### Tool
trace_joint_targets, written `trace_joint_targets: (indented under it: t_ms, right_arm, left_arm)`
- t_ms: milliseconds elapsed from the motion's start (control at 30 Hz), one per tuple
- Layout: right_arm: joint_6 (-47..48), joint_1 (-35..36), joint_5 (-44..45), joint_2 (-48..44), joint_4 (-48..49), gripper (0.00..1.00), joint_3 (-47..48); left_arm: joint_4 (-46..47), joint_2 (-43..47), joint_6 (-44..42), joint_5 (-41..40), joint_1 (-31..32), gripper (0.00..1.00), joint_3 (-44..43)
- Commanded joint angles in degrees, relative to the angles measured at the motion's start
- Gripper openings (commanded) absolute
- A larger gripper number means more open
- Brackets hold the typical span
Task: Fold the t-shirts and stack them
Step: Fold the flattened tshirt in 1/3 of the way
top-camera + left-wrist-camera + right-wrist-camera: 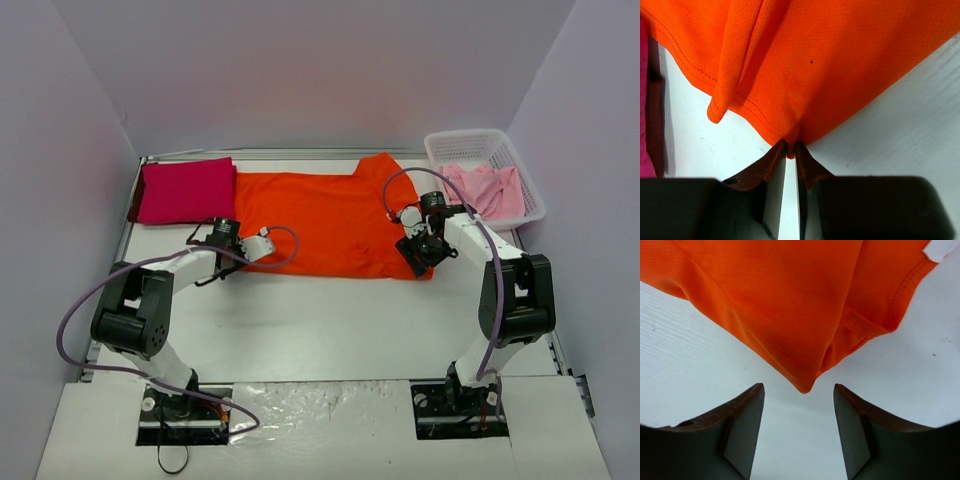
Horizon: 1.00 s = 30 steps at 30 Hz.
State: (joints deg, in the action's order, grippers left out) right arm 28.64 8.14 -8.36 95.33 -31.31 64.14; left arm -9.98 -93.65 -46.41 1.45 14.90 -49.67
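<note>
The orange t-shirt (330,220) lies spread flat at the middle back of the table. My left gripper (262,247) is at the shirt's near left corner. In the left wrist view its jaws (790,150) are pinched on the tip of the orange cloth (840,60). My right gripper (418,255) is at the near right corner and stands open. That corner of the shirt (780,300) points into the gap between the fingertips (798,386) without touching them. A magenta-red t-shirt (185,190) lies folded at the back left. A pale pink t-shirt (490,190) is bunched in the basket.
The white lattice basket (520,160) stands at the back right corner. Grey walls close the table on three sides. Bare white tabletop (330,320) runs from the orange shirt to the arm bases. The magenta shirt's edge (644,100) shows at the left of the left wrist view.
</note>
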Motion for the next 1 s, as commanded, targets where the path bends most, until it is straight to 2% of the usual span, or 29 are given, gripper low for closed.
trace_joint_targets:
  t_ms: [0,133,300,800,967]
  right_arm:
    - [1.5,-1.3,0.1,2.6,-2.4,0.49,-0.5]
    - [1.9,-1.8,-0.6,4.5,-2.4,0.33,-0.2]
    - [2.4,-2.3,-0.6,5.0,-2.5,0.01,-0.4]
    - [5.0,-5.3,2.9,9.4,-3.5,0.0,1.3]
    - [5.0,-5.3,1.1,9.3,-3.9,0.13,2.2]
  left_arm:
    - [-2.1,-0.5,0.6,1.1,0.2,0.14,-0.7]
    - [-2.2,0.0,0.4,0.4,0.2,0.13,-0.4]
    - [-2.5,0.6,0.4,0.4,0.2,0.13,-0.3]
    - [-5.6,4.0,0.2,0.7,0.2,0.08,0.7]
    - [-8.6,6.2,0.6,2.1,0.3,0.08,0.1]
